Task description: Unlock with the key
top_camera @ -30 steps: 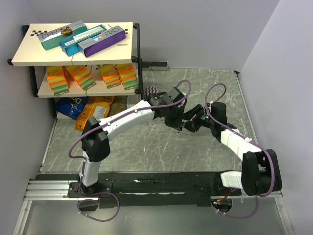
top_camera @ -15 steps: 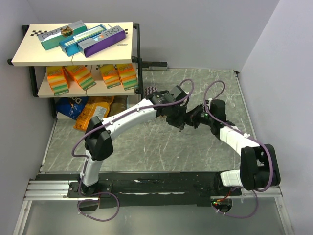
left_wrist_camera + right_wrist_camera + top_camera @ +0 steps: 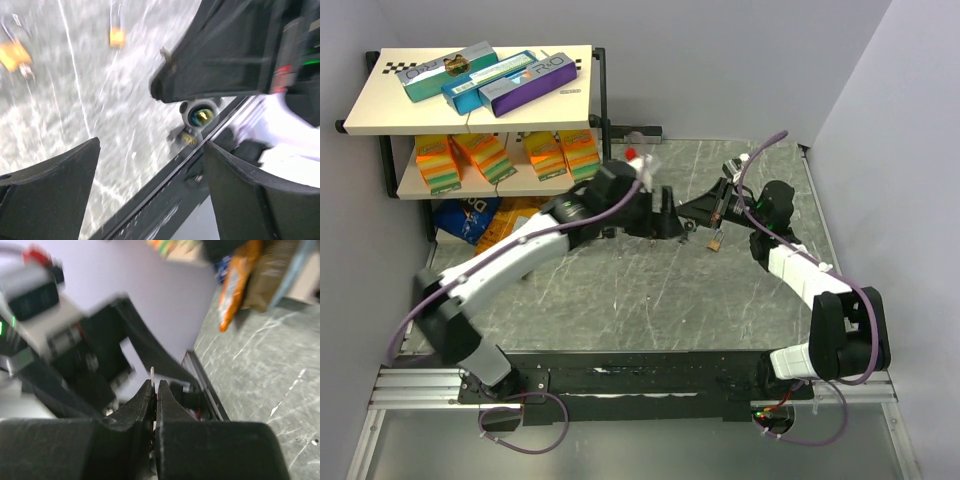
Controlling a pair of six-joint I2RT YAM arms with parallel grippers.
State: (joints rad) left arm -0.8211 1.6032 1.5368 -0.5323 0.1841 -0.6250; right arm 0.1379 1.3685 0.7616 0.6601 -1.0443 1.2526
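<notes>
My right gripper (image 3: 695,213) is shut on the key (image 3: 152,374), a thin flat sliver of metal whose tip sticks out just past the pinched fingertips (image 3: 161,390). My left gripper (image 3: 665,222) faces it from the left, a short gap away, open with nothing between its fingers (image 3: 55,185). In the left wrist view, two small brass padlocks (image 3: 117,36) (image 3: 12,54) lie on the marbled table beyond the right gripper. The top view shows one padlock (image 3: 716,241) just below the right gripper's tip.
A two-level shelf (image 3: 470,100) with coloured boxes stands at the back left, with snack bags (image 3: 490,225) on the table under it. The black base rail (image 3: 640,375) runs along the near edge. Grey walls close the back and right sides.
The left gripper has opened and its arm has swung left and back. The right gripper has shut on the key and lifted toward the far side, away from where the two met.
</notes>
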